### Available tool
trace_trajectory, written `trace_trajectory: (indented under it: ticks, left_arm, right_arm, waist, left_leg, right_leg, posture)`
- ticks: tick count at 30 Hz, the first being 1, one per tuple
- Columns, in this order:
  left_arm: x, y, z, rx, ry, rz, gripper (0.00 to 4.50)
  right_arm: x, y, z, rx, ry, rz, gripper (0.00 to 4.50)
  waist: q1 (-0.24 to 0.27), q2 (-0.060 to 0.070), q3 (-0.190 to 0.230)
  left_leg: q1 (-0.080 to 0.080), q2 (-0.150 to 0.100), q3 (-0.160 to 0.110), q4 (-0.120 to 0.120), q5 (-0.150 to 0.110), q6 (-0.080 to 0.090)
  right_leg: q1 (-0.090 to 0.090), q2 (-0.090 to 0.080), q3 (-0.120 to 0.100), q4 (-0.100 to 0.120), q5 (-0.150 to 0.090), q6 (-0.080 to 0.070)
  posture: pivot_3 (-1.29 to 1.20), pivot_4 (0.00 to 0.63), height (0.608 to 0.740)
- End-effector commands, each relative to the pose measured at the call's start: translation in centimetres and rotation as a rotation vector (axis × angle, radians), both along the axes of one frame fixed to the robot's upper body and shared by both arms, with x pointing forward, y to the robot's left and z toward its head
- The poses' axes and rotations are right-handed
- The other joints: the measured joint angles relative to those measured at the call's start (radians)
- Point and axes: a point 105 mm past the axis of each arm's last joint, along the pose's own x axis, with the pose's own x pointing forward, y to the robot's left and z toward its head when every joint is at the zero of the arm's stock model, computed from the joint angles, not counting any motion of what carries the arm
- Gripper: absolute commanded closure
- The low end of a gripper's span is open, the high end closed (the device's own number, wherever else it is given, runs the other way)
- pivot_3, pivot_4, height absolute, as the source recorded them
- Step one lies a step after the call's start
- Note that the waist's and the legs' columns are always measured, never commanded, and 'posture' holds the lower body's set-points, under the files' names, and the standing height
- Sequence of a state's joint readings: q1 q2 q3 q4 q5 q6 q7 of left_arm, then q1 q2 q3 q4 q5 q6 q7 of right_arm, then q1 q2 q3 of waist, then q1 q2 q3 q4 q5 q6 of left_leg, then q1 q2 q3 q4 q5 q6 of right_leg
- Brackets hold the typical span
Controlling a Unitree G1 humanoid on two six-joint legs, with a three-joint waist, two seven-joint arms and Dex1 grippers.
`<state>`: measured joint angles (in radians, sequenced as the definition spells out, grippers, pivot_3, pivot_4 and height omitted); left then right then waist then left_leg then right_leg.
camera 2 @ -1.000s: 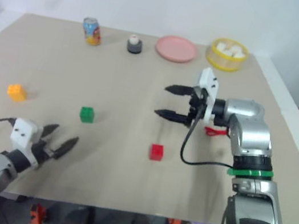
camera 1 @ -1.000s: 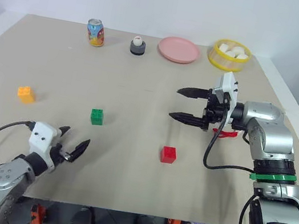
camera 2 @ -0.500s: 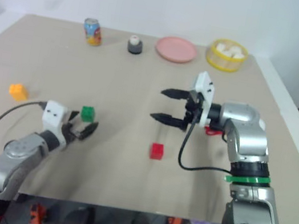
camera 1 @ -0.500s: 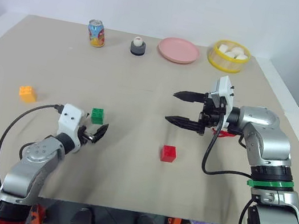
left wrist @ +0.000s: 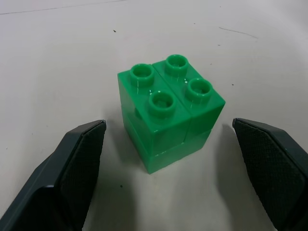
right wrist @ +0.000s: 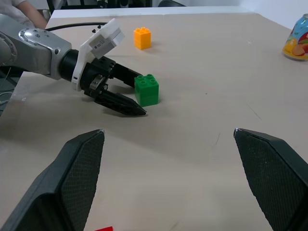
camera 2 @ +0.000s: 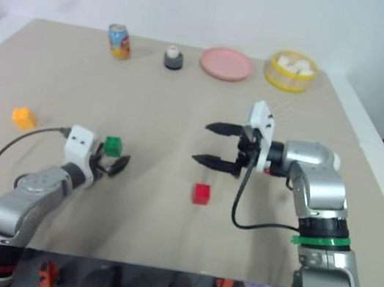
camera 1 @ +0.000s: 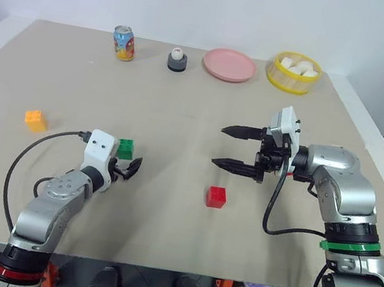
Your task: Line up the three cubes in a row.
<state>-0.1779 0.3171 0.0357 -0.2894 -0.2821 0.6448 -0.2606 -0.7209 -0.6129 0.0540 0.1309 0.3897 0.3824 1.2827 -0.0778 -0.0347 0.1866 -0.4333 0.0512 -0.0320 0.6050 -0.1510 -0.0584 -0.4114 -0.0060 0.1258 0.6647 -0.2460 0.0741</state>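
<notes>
**Cubes still scattered; left claw lined up on green one**

Bench (camera 1: 184, 105), tan top, carries everything; along far edge, well apart from the work: pink plate (camera 1: 230, 64), yellow basket (camera 1: 295, 72) w/ white lumps in it, soda can (camera 1: 123, 42), small dark holder (camera 1: 177, 60) w/ white ball on top.

Right arm reaches in from the right, right claw (camera 1: 238, 149) spread wide, fingers pointing across toward robot's left, held above bench, nothing between them; red cube just below & nearer the robot, not touching.

Left arm low on near-left side; left claw (camera 1: 126, 164) spread, nothing gripped yet; in left wrist view the green cube sits between the two fingers (left wrist: 79, 161) w/ gaps both sides, a bit ahead of the tips.

Three cubes, none in a row so far:
- orange cube (camera 1: 34, 119) far left, alone, well apart from the others;
- green cube (camera 1: 125, 149) mid-left, flat on bench, studs up, right at left claw;
- red cube (camera 1: 217, 197) centre, nearer the front edge than the other two.

Progress, my read: approx. nil done; cubes form a loose zigzag, wide gaps, no two adjacent. Step in hand looks like approach to green cube; grip not yet made. Left to do: pinch green, place it, then bring the other two into line.
</notes>
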Motion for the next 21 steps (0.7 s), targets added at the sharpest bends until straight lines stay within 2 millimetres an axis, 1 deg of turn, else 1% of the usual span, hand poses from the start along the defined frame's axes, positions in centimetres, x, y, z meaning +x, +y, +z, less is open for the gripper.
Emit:
trace_trajectory:
  ticks: [1, 2, 6, 8, 9, 14, 16, 19, 21]
  left_arm:
    - [-0.2, 0.0, -0.7, 0.012, 0.029, 0.011, 0.70]
    - [0.0, 0.1, -0.6, 0.013, 0.025, 0.018, 0.99]
    - [0.5, 0.4, -0.2, 0.013, 0.013, 0.048, 2.40]
    - [0.8, 0.6, -0.2, 0.022, 0.014, 0.064, 3.02]
    - [0.9, 0.7, -0.2, 0.024, 0.015, 0.072, 3.25]
    - [1.3, 0.8, 0.3, 0.060, -0.010, 0.056, 3.25]
    - [1.5, 1.4, 0.8, 0.083, -0.031, 0.053, 3.25]
    - [1.8, 2.4, 2.3, 0.135, -0.116, 0.016, 3.25]
    - [1.7, 2.2, 3.4, 0.171, -0.180, -0.071, 3.25]
  right_arm:
    - [-0.2, 0.2, 1.2, 0.007, -0.055, 0.014, 0.00]
    - [-0.2, 0.2, 1.2, 0.007, -0.056, 0.012, 0.00]
    - [-0.1, 0.2, 1.2, 0.007, -0.057, 0.009, 0.00]
    - [0.0, 0.2, 1.1, 0.007, -0.058, 0.007, 0.00]
    - [0.0, 0.2, 1.1, 0.007, -0.058, 0.006, 0.00]
    - [0.2, 0.2, 1.0, 0.004, -0.062, 0.000, 0.00]
    - [0.2, 0.2, 1.0, 0.004, -0.063, 0.000, 0.00]
    - [0.2, 0.0, 1.0, -0.003, -0.062, -0.004, 0.00]
    - [-0.1, 0.0, 1.0, -0.006, -0.054, 0.008, 0.00]
  waist:
    - [0.000, 0.000, 0.000]
    - [0.000, 0.000, 0.000]
    - [0.001, 0.000, 0.000]
    - [0.002, 0.000, 0.000]
    - [0.003, 0.000, 0.000]
    - [0.004, 0.000, 0.000]
    - [0.003, 0.000, 0.000]
    - [0.003, 0.000, 0.000]
    - [0.000, 0.000, 0.000]
  left_leg:
    - [0.001, 0.000, 0.000, 0.000, 0.000, 0.000]
    - [0.002, 0.000, 0.000, 0.000, 0.000, 0.000]
    - [0.002, 0.000, 0.000, 0.000, 0.000, 0.000]
    - [0.002, 0.000, 0.000, 0.000, 0.000, 0.000]
    - [0.002, 0.000, 0.000, 0.000, 0.000, 0.000]
    - [0.003, -0.001, -0.001, 0.001, 0.001, 0.000]
    - [0.003, -0.001, -0.001, 0.001, 0.001, 0.000]
    - [0.003, -0.001, -0.001, 0.001, 0.002, 0.000]
    - [0.003, -0.001, 0.000, 0.000, 0.002, 0.000]
  right_leg:
    - [0.001, 0.000, 0.000, 0.000, 0.000, 0.000]
    - [0.002, 0.000, 0.000, 0.000, -0.001, 0.000]
    - [0.003, 0.000, 0.000, 0.000, -0.001, 0.000]
    - [0.003, 0.000, 0.000, 0.000, -0.001, 0.000]
    - [0.003, 0.000, 0.000, 0.000, -0.001, 0.000]
    - [0.004, 0.000, 0.000, 0.000, 0.000, -0.001]
    - [0.003, 0.000, 0.000, 0.000, 0.000, -0.002]
    - [0.003, 0.000, 0.000, 0.000, 0.000, -0.004]
    - [0.002, 0.000, 0.000, 0.000, 0.000, -0.004]
  posture:
    - [0.00, 0.150, 0.740]
    - [0.00, 0.150, 0.740]
    - [0.00, 0.150, 0.740]
    - [0.00, 0.150, 0.740]
    - [0.00, 0.150, 0.740]
    - [0.00, 0.150, 0.740]
    - [0.00, 0.150, 0.740]
    - [0.00, 0.150, 0.740]
    - [0.00, 0.150, 0.740]
